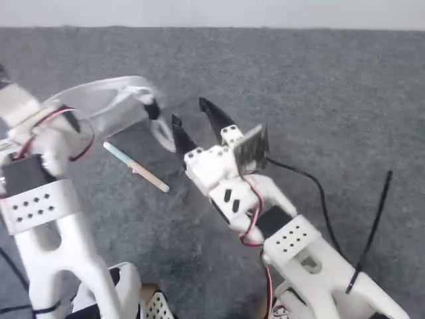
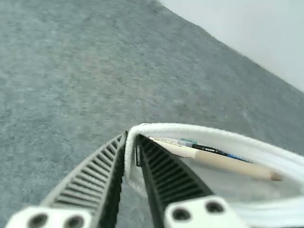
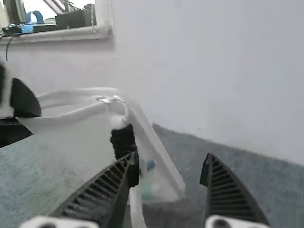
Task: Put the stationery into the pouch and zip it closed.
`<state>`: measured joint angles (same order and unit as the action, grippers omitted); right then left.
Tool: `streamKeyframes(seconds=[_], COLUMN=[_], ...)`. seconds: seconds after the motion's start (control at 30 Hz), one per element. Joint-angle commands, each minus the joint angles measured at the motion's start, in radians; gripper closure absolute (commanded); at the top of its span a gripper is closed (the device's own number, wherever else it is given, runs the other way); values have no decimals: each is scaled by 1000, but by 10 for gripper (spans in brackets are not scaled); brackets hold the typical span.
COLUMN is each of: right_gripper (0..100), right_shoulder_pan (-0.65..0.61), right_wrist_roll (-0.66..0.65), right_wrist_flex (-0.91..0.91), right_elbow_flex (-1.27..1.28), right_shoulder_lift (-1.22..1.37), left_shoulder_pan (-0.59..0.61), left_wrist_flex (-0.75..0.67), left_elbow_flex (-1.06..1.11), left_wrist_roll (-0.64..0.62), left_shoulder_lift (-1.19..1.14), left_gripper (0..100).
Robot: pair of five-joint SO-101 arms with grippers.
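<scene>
The left claw (image 2: 130, 137) is pinched shut on the rim of the white pouch (image 2: 213, 133), holding it off the desk (image 1: 319, 86) with its mouth open. Inside, one beige pencil (image 2: 223, 164) and one black pen (image 2: 213, 151) lie lengthwise along the pouch. The right claw (image 1: 189, 113) is partly open with nothing in it, at the pouch's other end, its black zip pull (image 3: 122, 137) just beside one finger. One more pen (image 1: 136, 167) lies diagonally on the desk beneath, blue end toward the far left.

Partly open claw (image 3: 169, 160), white pouch (image 3: 78, 137) alongside
</scene>
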<state>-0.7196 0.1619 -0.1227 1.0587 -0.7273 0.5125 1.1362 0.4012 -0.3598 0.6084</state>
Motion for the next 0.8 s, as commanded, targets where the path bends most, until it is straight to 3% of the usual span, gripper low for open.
streamKeyframes(seconds=[0.0,0.1,0.37,0.6,0.77], right_gripper=[794,794,794,794,794], right_shoulder_pan=[18,10,-56,-186,-214], right_wrist_roll=[78,83,80,32,11], right_wrist_flex=[266,360,367,321,277], right_elbow_flex=[-167,-204,-199,-261,-338], right_shoulder_lift=[-30,-30,33,366,582], left_shoulder_pan=[52,87,107,106,106], left_wrist_flex=[-55,-63,-64,-64,-64], left_elbow_flex=[-35,-35,-35,-35,-35], left_wrist_roll=[-21,-25,-40,-40,-40], left_shoulder_lift=[8,8,8,8,8], left_gripper=[989,989,989,989,989])
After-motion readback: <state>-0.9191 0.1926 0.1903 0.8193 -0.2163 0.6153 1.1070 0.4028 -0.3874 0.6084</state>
